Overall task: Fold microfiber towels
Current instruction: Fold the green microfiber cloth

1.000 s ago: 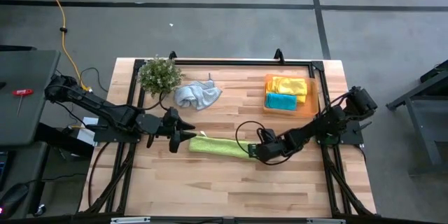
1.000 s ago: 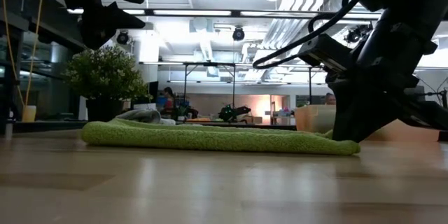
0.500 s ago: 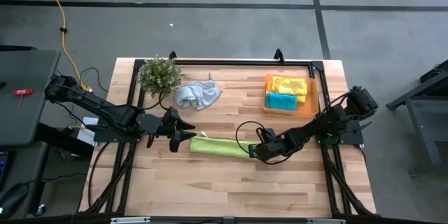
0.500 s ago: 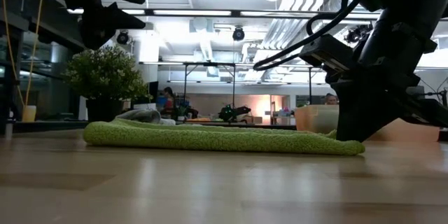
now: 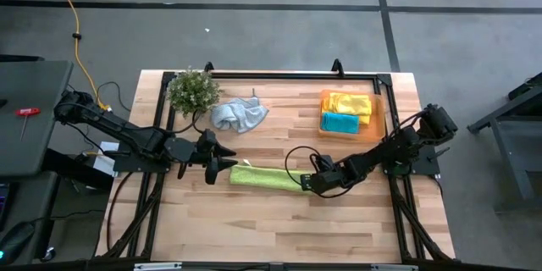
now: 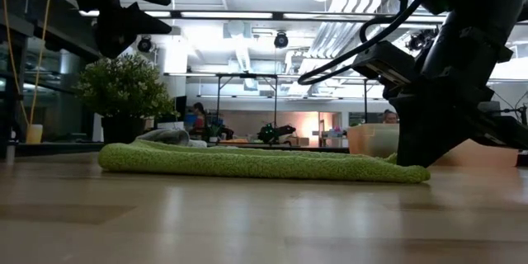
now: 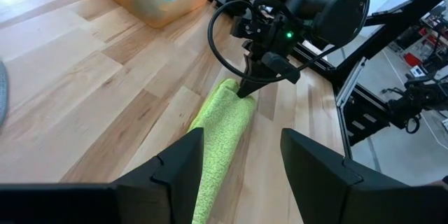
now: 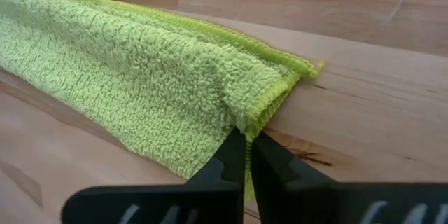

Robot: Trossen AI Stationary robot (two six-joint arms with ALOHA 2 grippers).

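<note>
A lime green towel (image 5: pixel 264 178), folded into a long strip, lies flat on the wooden table (image 5: pixel 254 220), running left to right. My right gripper (image 5: pixel 306 185) is shut on its right end, down at the table top (image 6: pixel 412 165). My left gripper (image 5: pixel 229 161) is open and empty above the towel's left end, well clear of it in the low view (image 6: pixel 124 25). The strip (image 7: pixel 220 133) shows between its two fingers (image 7: pixel 182 168) in the left wrist view. A pale grey-blue towel (image 5: pixel 239 115) lies crumpled at the back. My right gripper pinches the short hemmed edge of the towel's right end (image 8: pixel 255 115) between its two fingers (image 8: pixel 231 157), taking several folded layers. The fingers come slanting down from the table's right side, along the strip. The towel lies slack on the table, its end barely raised.
An orange tray (image 5: pixel 379 114) at the back right holds a folded yellow towel (image 5: pixel 347 102) and a teal towel (image 5: pixel 340 123). A small leafy plant (image 5: pixel 193 91) stands at the back left. Bare wood lies in front of the green towel.
My right gripper has gone a little toward the table's right edge, still shut on the towel's end. The whole green strip has slid a little to the right along the table with it.
</note>
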